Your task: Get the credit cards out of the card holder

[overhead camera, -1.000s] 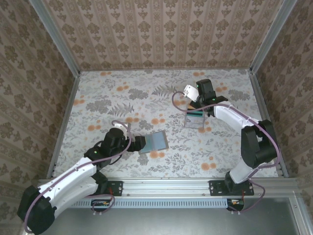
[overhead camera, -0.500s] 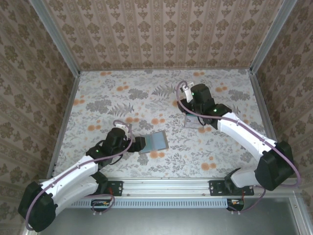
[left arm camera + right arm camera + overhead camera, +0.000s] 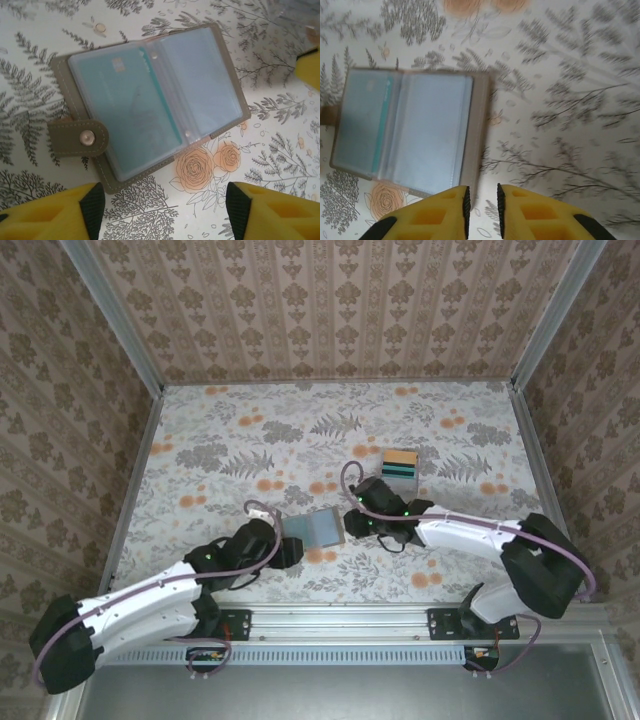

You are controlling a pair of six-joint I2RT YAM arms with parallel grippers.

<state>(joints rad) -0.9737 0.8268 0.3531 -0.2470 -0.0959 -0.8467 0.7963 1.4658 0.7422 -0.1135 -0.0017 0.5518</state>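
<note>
The card holder (image 3: pixel 313 528) lies open and flat on the flowered table (image 3: pixel 200 450), toward the near side, right between the two arms. Its taupe cover faces down, the clear sleeves up, and the snap tab (image 3: pixel 80 137) sticks out to one side. Tucked in one sleeve is a teal credit card (image 3: pixel 125 107), fully inside its pocket; the other panel looks pale and bluish, and its contents cannot be made out.

The left gripper (image 3: pixel 164 210) hangs just off the holder's edge with its yellow fingers spread wide and nothing between them. The right gripper (image 3: pixel 482 205) sits at the opposite edge, its fingers drawn almost together with only a thin slit left. The holder's corner runs right up to that slit — whether it is nipped there cannot be told.

Further back on the right — well apart from all this — stands a clear box (image 3: pixel 400 470) of stacked coloured cards, orange on top.
</note>
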